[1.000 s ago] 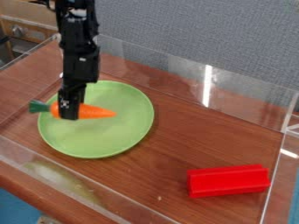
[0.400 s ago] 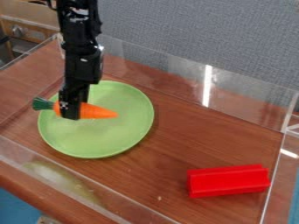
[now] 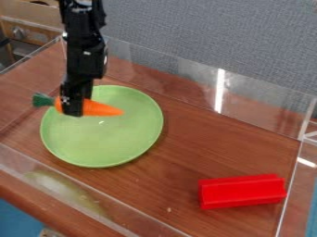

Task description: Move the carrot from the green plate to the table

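Observation:
The orange carrot (image 3: 99, 108) with its dark green stub hangs lifted just above the left part of the green plate (image 3: 118, 139). My black gripper (image 3: 73, 106) comes down from above and is shut on the carrot near its thick end. The carrot lies roughly level, its tip pointing right. The plate rests on the reddish-brown table (image 3: 210, 139).
A red rectangular block (image 3: 243, 191) lies on the table at the front right. Clear acrylic walls (image 3: 247, 93) border the tabletop on all sides, with the front wall close to the plate's near edge.
The gripper has risen and shifted slightly left with the carrot in it; the carrot now sits higher over the plate than a second ago.

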Robot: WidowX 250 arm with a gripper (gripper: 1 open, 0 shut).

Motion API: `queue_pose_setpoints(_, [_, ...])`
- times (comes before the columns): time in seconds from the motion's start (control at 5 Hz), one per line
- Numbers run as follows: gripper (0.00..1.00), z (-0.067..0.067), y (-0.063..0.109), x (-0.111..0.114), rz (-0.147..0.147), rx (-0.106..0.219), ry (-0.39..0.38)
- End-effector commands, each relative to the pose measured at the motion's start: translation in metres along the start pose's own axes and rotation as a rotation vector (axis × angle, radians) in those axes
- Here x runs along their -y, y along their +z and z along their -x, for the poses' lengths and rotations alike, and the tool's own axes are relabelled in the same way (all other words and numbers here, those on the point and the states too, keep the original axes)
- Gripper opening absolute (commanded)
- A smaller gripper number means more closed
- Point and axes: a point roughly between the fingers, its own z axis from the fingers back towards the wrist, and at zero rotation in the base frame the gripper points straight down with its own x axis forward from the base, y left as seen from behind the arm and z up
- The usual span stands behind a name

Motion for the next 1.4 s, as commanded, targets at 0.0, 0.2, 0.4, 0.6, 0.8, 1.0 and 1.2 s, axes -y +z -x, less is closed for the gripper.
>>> queue_pose_setpoints(0.0, [0.0, -0.015, 0.023, 0.0, -0.079, 0.005, 0.038])
queue_pose_setpoints(0.2, [0.0, -0.038, 0.033, 0.011, -0.095, 0.002, 0.081])
queue_pose_setpoints(0.4, [0.0, -0.065, 0.043, 0.024, -0.107, 0.009, 0.149])
queue_pose_setpoints(0.6, [0.0, -0.096, 0.04, 0.041, -0.099, 0.032, 0.194])
queue_pose_setpoints(0.8, [0.0, -0.125, 0.035, 0.059, -0.084, 0.058, 0.241])
queue_pose_setpoints(1.0, [0.0, -0.148, 0.021, 0.074, -0.066, 0.092, 0.278])
queue_pose_setpoints(1.2, [0.0, -0.159, 0.004, 0.08, -0.041, 0.12, 0.316])
